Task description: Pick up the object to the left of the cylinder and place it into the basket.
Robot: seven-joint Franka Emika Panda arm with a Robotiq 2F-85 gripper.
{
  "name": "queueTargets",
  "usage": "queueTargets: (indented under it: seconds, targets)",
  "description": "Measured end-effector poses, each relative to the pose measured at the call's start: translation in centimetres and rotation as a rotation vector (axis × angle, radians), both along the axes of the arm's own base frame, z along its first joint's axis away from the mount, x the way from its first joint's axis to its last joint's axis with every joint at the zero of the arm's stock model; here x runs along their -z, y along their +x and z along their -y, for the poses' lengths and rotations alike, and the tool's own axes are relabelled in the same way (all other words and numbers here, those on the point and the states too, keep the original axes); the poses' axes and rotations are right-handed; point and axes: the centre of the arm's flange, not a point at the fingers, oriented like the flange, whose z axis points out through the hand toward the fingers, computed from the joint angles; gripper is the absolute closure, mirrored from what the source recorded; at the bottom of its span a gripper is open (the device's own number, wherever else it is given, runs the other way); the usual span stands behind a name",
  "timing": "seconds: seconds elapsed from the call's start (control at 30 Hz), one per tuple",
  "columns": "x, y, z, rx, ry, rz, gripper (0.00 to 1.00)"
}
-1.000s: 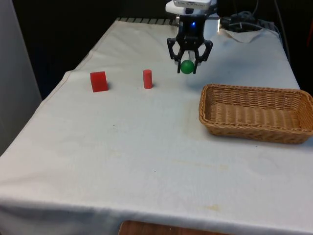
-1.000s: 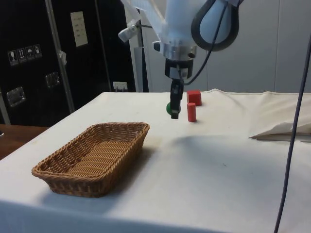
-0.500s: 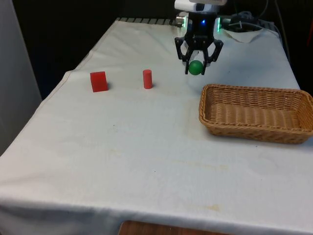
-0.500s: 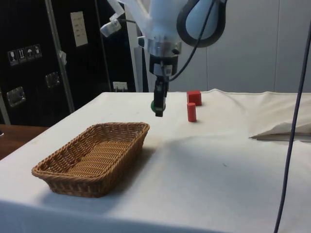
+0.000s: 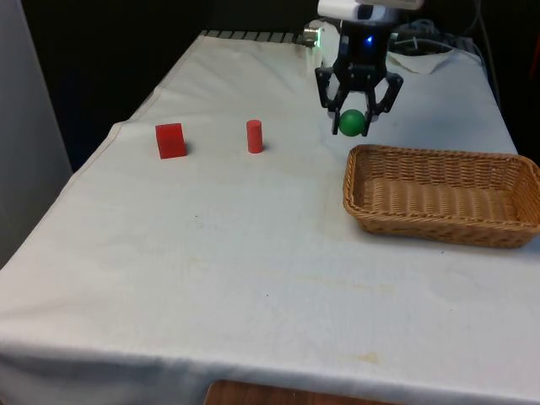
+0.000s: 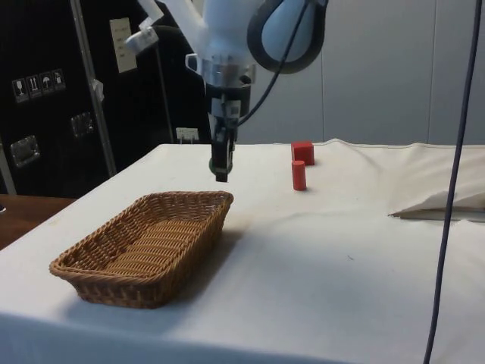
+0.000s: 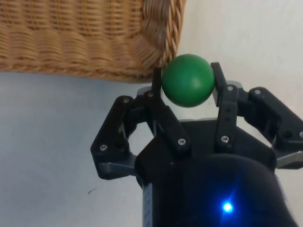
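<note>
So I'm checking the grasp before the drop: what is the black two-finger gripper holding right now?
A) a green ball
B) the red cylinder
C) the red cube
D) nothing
A: the black two-finger gripper is shut on the green ball, just off the woven wicker basket, while the red cube and red cylinder stand on the cloth.

The bench point(image 5: 253, 278) is covered by a white cloth. On it are set a red cube point(image 5: 170, 140), a red cylinder point(image 5: 254, 136) and a wicker basket point(image 5: 439, 196).

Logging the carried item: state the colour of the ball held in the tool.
Green. The ball shows best in the wrist view, clamped in the tool.
</note>
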Motion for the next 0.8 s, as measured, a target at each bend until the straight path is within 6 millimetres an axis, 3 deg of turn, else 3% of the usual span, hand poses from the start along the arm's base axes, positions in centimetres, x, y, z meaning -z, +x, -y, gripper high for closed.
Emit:
queueTargets:
  seconds: [0.47, 0.8]
  targets:
    - [-0.3, 3.9, -3.4, -0.004, -0.017, 0.019, 1.0]
    - [-0.5, 5.6, -6.3, -0.011, -0.014, 0.03, 1.0]
